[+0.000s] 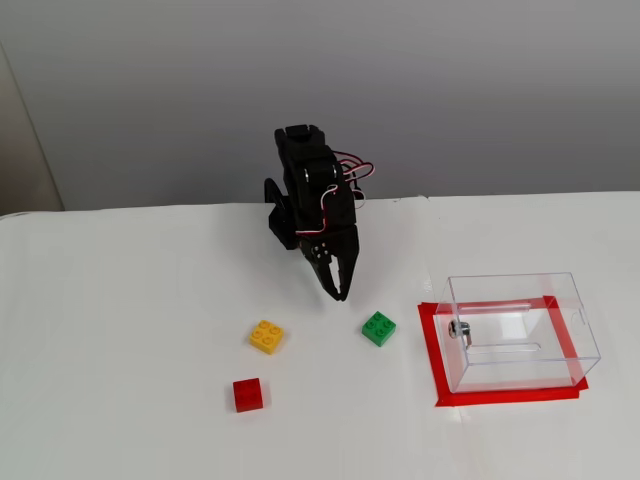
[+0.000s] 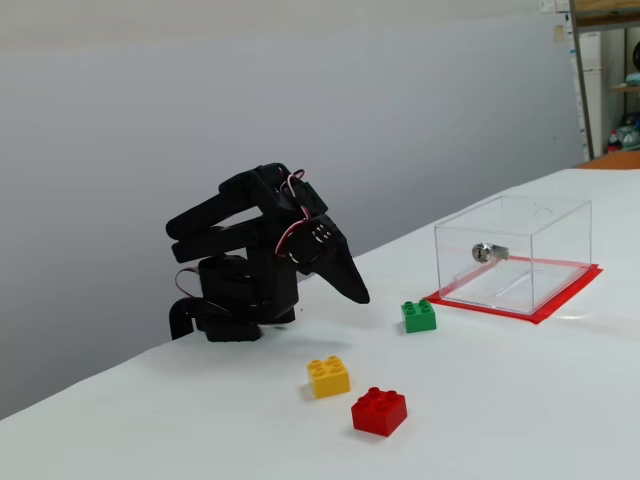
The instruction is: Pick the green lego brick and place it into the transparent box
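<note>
the black arm is standing at the back of the white table (image 1: 120,350), folded over on itself, with red and white wires looping off its upper part. its gripper (image 1: 340,292) is pointing down and toward the right side in a fixed view, hanging above the table with nothing in it; in the side-on fixed view the gripper (image 2: 360,296) is showing as a single dark wedge raised off the surface. the fingers are looking pressed together or very nearly so, though the tips are small and dark, so a thin gap cannot be ruled out.

the green lego brick (image 1: 378,328) is sitting flat on the table, studs up, a little below and to the right of the fingertips in a fixed view, and apart from them. in the side-on view the green lego brick (image 2: 419,316) is lying between the gripper and the transparent box (image 2: 513,253).

the transparent box (image 1: 520,330) is standing upright on a patch of red tape (image 1: 432,350) near the right edge, with a small metal fitting (image 1: 458,329) on its left wall. the brick is resting near the box, outside it and off the tape.

a yellow brick (image 1: 266,336) is lying to the left of the green one, and a red brick (image 1: 248,394) is sitting nearer the camera, just below the yellow one. both are lying well apart from the box.
</note>
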`<action>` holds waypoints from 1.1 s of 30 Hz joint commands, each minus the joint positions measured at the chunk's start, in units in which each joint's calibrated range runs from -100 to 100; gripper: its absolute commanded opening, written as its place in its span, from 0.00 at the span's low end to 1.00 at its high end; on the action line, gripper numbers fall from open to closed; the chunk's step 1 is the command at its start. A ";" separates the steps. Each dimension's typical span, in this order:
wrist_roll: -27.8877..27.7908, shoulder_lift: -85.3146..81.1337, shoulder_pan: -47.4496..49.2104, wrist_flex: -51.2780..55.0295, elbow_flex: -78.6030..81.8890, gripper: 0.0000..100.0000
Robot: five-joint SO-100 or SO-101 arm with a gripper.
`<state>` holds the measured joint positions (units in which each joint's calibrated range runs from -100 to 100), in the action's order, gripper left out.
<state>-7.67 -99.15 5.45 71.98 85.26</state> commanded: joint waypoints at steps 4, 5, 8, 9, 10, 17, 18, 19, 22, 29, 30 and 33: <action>-1.20 7.64 4.42 -3.49 -3.98 0.01; -0.94 9.76 4.50 -5.05 -4.88 0.01; -0.89 16.46 4.72 -9.66 -7.32 0.01; -0.89 18.50 5.31 -10.80 -7.86 0.01; -0.89 20.28 6.20 -11.49 -8.32 0.01; -0.89 31.48 11.52 -16.89 -10.40 0.02; -0.89 33.18 11.74 -17.50 -11.48 0.02; -0.84 34.88 12.11 -17.85 -12.66 0.02; -0.79 40.14 13.29 -19.59 -16.45 0.02; -0.79 51.34 13.52 -24.72 -21.52 0.16; -0.79 52.61 13.59 -25.50 -21.52 0.18; -1.15 55.24 13.66 -27.77 -21.61 0.25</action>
<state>-8.65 -45.62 19.12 46.02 66.28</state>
